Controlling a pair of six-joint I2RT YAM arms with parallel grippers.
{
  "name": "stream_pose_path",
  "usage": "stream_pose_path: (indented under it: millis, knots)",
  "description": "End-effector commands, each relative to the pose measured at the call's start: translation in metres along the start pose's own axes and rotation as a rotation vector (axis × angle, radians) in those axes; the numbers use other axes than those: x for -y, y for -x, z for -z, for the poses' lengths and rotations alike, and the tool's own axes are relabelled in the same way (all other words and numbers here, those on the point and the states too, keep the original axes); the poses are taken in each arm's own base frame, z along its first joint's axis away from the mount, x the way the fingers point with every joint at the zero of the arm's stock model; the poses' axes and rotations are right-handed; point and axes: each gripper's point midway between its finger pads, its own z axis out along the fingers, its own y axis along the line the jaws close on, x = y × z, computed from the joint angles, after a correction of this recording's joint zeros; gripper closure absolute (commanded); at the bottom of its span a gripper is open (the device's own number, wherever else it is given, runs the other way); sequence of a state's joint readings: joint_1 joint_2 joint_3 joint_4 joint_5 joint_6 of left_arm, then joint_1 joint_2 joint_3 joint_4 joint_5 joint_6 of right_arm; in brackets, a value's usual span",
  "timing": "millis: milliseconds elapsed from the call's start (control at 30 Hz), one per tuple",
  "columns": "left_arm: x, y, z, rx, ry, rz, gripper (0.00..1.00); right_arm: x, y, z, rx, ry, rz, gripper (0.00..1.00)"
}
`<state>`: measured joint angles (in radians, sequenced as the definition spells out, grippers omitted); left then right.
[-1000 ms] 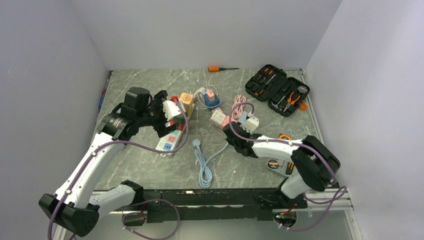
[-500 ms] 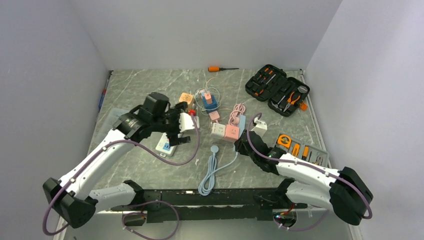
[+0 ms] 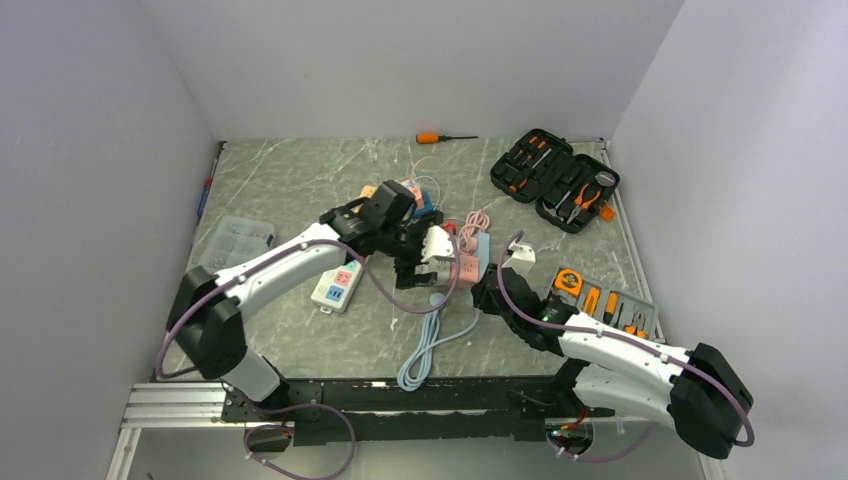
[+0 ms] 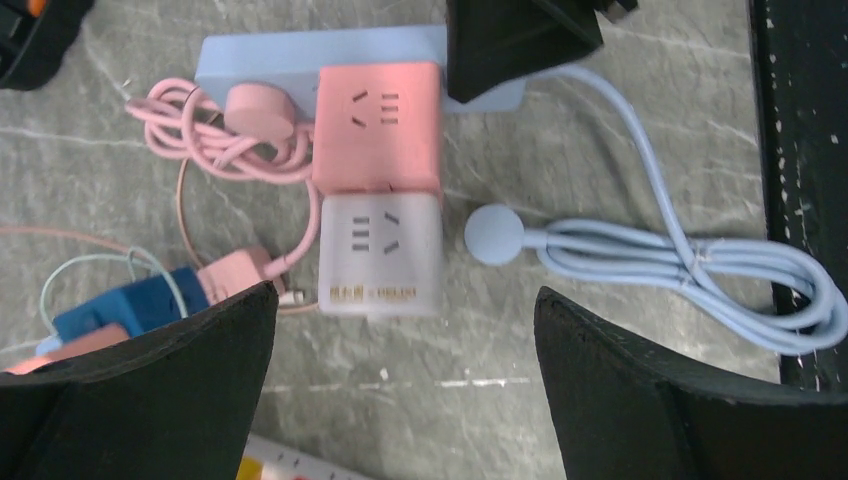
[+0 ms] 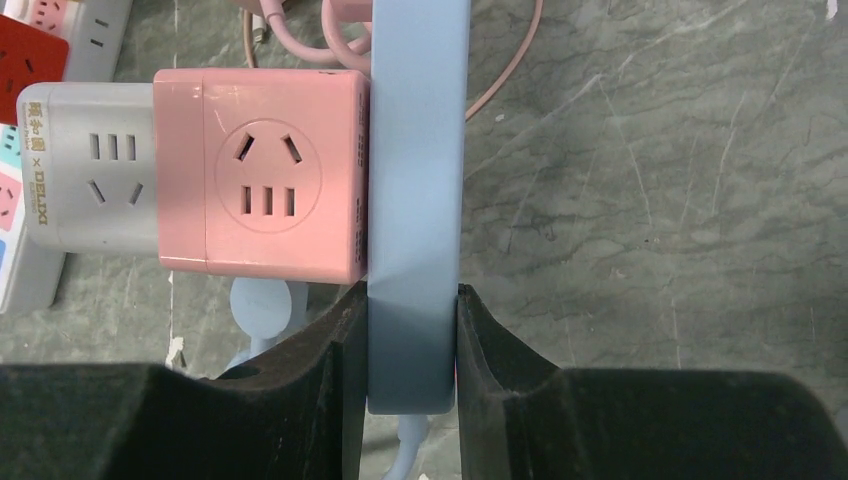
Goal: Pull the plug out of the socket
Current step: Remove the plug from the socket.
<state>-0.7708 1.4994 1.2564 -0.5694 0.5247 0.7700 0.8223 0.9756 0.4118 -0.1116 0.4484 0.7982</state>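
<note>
A light blue power strip (image 5: 418, 150) is held up off the marble table. A pink cube adapter (image 5: 260, 175) is plugged into its side, and a white cube adapter (image 5: 95, 180) is plugged into the pink one. My right gripper (image 5: 412, 340) is shut on the near end of the blue strip; it also shows in the top view (image 3: 487, 290). My left gripper (image 4: 405, 380) is open and empty, hovering just above and short of the white cube (image 4: 382, 250), with the pink cube (image 4: 378, 125) beyond it. In the top view my left gripper (image 3: 425, 258) partly hides the white cube.
The strip's blue cable (image 4: 680, 255) coils toward the near edge. A pink cable coil (image 4: 230, 140) lies beside the strip. A white strip with coloured sockets (image 3: 337, 285), a clear box (image 3: 232, 240), an open tool case (image 3: 555, 178), a tool tray (image 3: 605, 300) and an orange screwdriver (image 3: 440, 137) lie around.
My left gripper swung right, away from the white multi-socket strip, to above the white and pink cubes. My right arm drew back, and its gripper stayed by the blue strip.
</note>
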Motion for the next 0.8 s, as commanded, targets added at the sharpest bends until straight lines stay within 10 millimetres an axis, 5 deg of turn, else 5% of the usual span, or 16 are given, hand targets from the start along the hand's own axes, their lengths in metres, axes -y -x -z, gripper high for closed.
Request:
stream_pose_path:
  millis: [0,400,767]
  knots:
    - [-0.003,0.036,-0.022,0.092,-0.041,-0.002,0.01,-0.034,0.041,0.009,0.150,0.113,-0.061,1.00]
    - [-0.022,0.042,-0.071,0.108,0.042,-0.001,0.01,-0.046,0.057,0.019,0.197,0.181,-0.057,1.00]
    - [-0.017,0.008,-0.103,-0.002,-0.010,0.038,0.01,-0.048,0.061,0.021,0.217,0.197,-0.060,1.00]
